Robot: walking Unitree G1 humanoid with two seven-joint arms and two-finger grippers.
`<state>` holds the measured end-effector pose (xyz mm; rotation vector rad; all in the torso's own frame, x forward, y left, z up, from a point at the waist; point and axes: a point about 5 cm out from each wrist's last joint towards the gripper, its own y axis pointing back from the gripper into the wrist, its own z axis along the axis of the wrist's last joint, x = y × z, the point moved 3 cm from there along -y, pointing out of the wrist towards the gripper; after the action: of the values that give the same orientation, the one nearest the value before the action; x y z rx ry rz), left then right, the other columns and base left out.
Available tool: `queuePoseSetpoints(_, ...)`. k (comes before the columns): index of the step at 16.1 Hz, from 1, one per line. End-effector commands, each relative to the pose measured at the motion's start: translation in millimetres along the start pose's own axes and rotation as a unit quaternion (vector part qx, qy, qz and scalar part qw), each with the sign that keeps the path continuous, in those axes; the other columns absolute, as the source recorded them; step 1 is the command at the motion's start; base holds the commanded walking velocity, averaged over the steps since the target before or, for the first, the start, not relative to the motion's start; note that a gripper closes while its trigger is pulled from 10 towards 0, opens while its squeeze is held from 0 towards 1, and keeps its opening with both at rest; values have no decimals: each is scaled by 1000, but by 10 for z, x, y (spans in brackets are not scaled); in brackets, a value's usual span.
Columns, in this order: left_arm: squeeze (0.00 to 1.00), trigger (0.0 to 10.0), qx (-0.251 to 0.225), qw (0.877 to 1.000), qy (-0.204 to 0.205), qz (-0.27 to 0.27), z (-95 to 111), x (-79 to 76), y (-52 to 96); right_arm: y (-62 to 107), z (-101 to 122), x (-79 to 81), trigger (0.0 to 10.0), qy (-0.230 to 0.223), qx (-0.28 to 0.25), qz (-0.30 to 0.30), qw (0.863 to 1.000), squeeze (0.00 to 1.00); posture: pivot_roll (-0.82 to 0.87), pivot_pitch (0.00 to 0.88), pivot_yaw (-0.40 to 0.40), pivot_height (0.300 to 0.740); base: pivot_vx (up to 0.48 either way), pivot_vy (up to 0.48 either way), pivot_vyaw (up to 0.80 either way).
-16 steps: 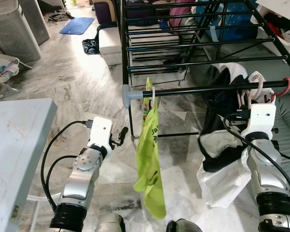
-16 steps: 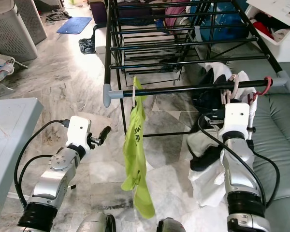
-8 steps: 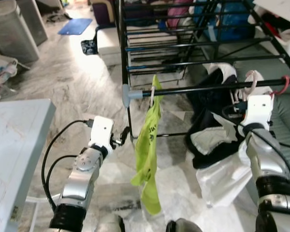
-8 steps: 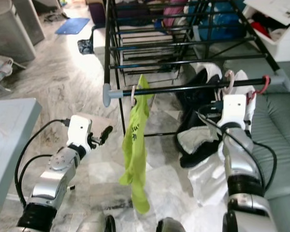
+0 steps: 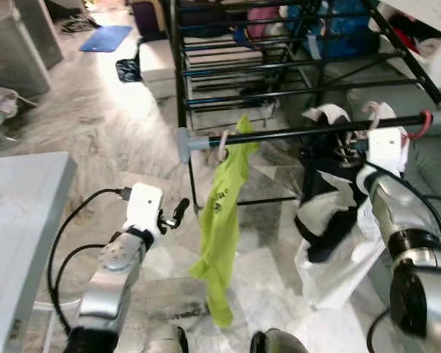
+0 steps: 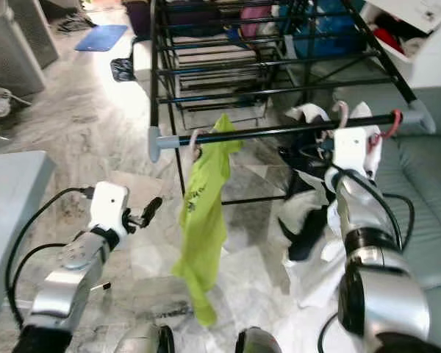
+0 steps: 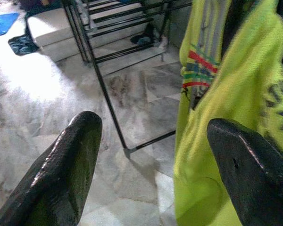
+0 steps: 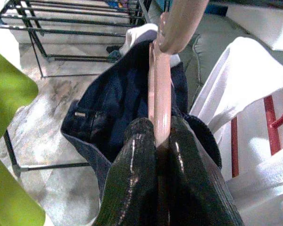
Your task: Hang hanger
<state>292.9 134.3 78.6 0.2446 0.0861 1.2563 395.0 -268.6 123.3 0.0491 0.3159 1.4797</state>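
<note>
A black drying rail (image 5: 294,132) runs across in front of me. A lime green shirt (image 5: 222,213) hangs from it on a pale hanger near the left end. My right gripper (image 8: 160,136) is shut on the neck of a pink hanger (image 8: 161,94) that carries a navy and white garment (image 5: 331,220). Its hook (image 5: 371,110) is up at the rail's right part, beside a red hanger (image 5: 425,125); whether the hook rests on the rail I cannot tell. My left gripper (image 5: 178,209) stands open and low, left of the lime shirt (image 7: 236,94), holding nothing.
A grey table (image 5: 22,220) stands at my left. Behind the rail rise the rack's black bars (image 5: 279,66) with clothes and bags beyond. A green sofa (image 6: 426,191) is at the right. A blue mat (image 5: 106,37) lies far left on the marble floor.
The view has shifted. My right gripper has moved a little sideways with the pink hanger, and the dark garment has swung. The lime shirt is swaying. The left arm has barely moved.
</note>
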Motion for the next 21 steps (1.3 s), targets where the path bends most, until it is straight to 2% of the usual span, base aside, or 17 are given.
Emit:
queuePoseSetpoints(1,0,10000,4,1000,-3,4,6,43,46,-60,356,39,10000,15,-51,11,999,0,114,134,29,740,0,0,0)
queuePoseSetpoints(3,0,10000,13,1000,-8,14,-4,100,142,-107,489,104,10000,17,-57,22,998,0,147,151,26,740,0,0,0)
queuePoseSetpoints(6,0,10000,21,999,-9,23,-9,151,247,-130,632,66,10000,22,-66,18,997,0,175,168,23,740,0,0,0)
queuePoseSetpoints(8,0,10000,25,999,-10,22,-8,150,291,-130,707,-8,10000,25,-70,9,997,0,187,177,28,740,0,0,0)
queuePoseSetpoints(11,0,10000,31,999,-13,20,-8,153,319,-104,806,-240,10000,25,-71,-35,996,0,194,179,33,740,0,0,0)
queuePoseSetpoints(16,0,10000,38,999,-16,18,2,162,328,-71,839,-414,10000,26,-64,-53,996,0,201,173,38,740,0,0,0)
queuePoseSetpoints(19,0,10000,38,999,-18,17,12,153,319,-77,826,-397,10000,40,-57,-49,996,0,205,164,37,740,0,0,0)
queuePoseSetpoints(21,0,10000,33,999,-16,17,38,142,274,-81,925,-288,10000,55,-101,-35,993,0,194,149,31,740,0,0,0)
